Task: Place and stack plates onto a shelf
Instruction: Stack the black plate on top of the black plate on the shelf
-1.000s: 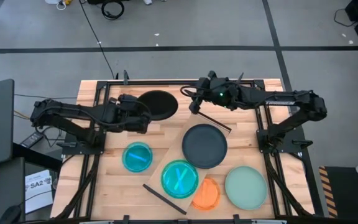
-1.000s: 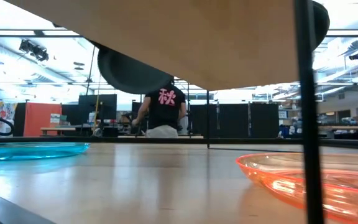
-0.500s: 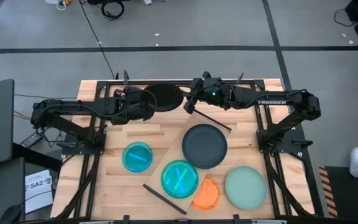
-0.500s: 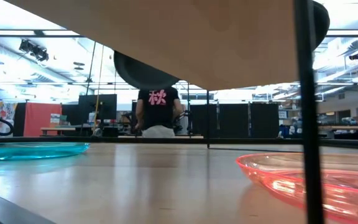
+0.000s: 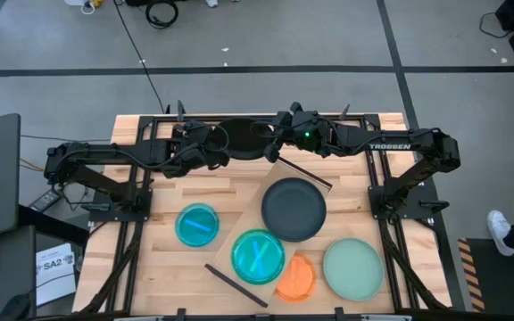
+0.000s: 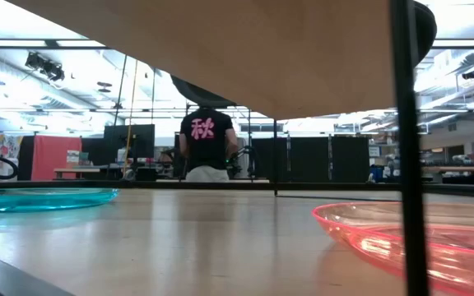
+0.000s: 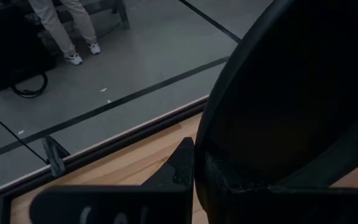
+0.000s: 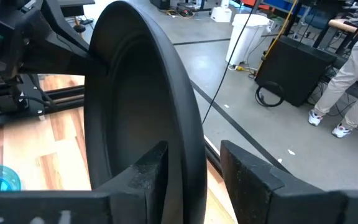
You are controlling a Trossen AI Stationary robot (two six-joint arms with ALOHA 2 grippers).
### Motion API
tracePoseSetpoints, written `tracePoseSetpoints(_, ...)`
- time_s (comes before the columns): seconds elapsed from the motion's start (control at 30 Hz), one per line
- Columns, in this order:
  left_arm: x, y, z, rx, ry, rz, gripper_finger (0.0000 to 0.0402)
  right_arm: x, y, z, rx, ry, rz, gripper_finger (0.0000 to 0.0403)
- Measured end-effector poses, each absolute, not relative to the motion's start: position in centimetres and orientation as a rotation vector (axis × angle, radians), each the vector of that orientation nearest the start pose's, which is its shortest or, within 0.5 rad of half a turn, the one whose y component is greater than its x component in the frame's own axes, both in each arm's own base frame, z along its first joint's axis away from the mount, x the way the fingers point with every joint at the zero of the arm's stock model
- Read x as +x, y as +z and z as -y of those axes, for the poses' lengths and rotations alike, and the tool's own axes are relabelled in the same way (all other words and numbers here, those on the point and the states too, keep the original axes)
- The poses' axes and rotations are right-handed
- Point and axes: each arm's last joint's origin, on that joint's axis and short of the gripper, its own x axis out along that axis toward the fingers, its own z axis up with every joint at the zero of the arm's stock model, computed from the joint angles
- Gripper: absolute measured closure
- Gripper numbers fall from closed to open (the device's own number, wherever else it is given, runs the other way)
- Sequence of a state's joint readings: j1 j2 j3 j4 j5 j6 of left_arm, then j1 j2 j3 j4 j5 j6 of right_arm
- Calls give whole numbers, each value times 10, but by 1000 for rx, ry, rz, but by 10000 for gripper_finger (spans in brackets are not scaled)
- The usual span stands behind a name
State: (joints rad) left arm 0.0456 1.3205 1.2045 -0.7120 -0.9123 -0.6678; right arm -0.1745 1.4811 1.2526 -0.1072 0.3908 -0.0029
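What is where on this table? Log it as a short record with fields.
held item: large matte black round plate, tilted, at the table's far edge
left tool: shut on its rim
right tool: open, fingers straddling the opposite rim
light wooden shelf board: carries a second black plate and a translucent teal plate

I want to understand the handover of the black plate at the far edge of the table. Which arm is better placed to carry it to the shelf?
The right. Its right gripper straddles the black plate rim and is nearer the shelf; the left gripper holds the other side.
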Motion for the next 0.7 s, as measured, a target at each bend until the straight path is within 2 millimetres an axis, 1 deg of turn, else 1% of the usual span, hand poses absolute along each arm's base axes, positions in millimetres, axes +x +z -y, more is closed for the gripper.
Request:
tracePoseSetpoints(0.1,261,328,-35,-227,1102,-439,386,331,338,70,-39,-559,-339,280)
tracePoseSetpoints(0.3,261,328,-35,-227,1102,-440,386,331,338,70,-39,-560,-337,349)
tracePoseSetpoints(0.4,262,328,-35,-229,1100,-440,386,331,338,70,-41,-566,-338,374)
tracePoseSetpoints(0.6,262,328,-35,-229,1100,-440,385,331,338,70,-41,-567,-338,375)
tracePoseSetpoints(0.7,262,328,-35,-230,1100,-438,375,331,338,70,-41,-565,-338,370)
